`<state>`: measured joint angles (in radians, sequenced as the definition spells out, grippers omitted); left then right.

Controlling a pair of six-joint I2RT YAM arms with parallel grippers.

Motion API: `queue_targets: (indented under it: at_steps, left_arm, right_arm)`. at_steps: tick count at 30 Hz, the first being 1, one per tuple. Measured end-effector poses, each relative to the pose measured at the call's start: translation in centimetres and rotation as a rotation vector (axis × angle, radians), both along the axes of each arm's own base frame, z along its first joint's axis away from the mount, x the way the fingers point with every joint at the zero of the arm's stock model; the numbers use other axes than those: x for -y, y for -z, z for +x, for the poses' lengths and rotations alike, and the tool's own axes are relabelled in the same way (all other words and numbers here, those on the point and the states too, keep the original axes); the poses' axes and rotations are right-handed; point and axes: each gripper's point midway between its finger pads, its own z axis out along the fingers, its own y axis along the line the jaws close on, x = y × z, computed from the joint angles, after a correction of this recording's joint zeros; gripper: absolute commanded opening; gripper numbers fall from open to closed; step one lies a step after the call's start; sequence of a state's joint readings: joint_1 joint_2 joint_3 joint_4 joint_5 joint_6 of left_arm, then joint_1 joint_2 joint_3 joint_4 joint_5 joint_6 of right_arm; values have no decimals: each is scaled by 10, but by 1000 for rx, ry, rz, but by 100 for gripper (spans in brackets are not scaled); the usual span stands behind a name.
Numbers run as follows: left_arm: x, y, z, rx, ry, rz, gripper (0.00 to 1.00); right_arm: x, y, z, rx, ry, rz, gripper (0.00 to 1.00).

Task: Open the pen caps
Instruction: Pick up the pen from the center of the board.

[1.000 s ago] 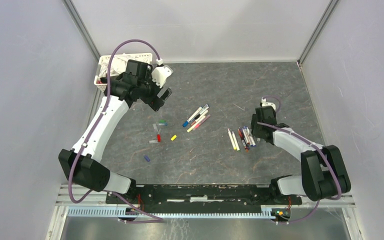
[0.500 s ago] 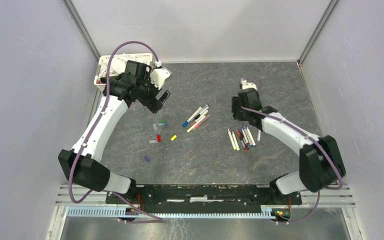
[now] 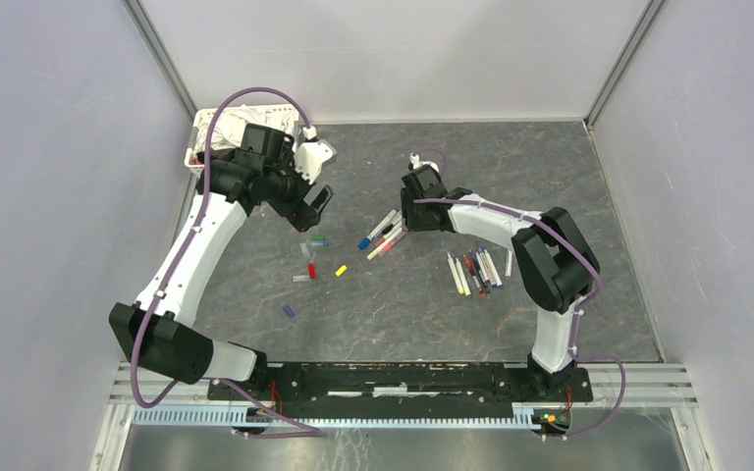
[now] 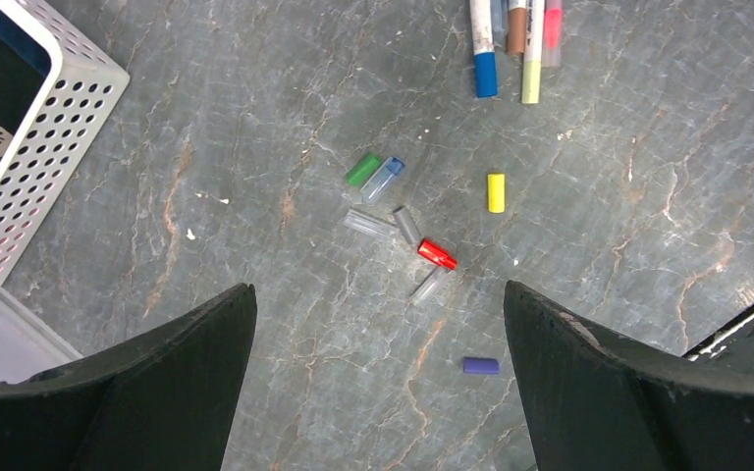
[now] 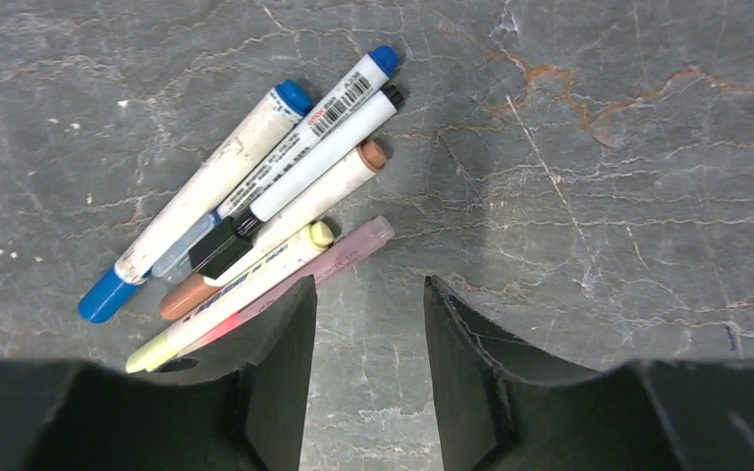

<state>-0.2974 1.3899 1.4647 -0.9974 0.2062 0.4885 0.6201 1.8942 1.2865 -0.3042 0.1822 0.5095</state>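
- Fingers (image 5: 280, 343) of the right gripper (image 5: 368, 294) stand narrowly apart, empty, just beside the capped pens (image 5: 255, 221), likely lined up to take one.
- Left gripper (image 4: 378, 289) gapes wide, empty, over loose pen caps (image 4: 437, 255), well apart from those pens.

Bright, even overhead light. Bench (image 3: 550, 177) matte, shadows faint and soft. Wrist views sharp on bench; left claw (image 4: 378, 289) and right claw (image 5: 368, 285) near-black, soft-edged.
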Motion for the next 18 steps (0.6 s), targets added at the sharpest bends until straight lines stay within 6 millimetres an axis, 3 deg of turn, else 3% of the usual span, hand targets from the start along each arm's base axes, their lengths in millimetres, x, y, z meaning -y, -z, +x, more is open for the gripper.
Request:
queue_targets:
  at_steps: [7,18]
  left_arm:
    - [4,2,-6,-19,18,-19,100]
    - [4,5,-10,-39,25,-23,100]
  right_arm:
    - [1,20,0,-38,72,-6,44]
    - [-3,18,3,-28,155,36,44]
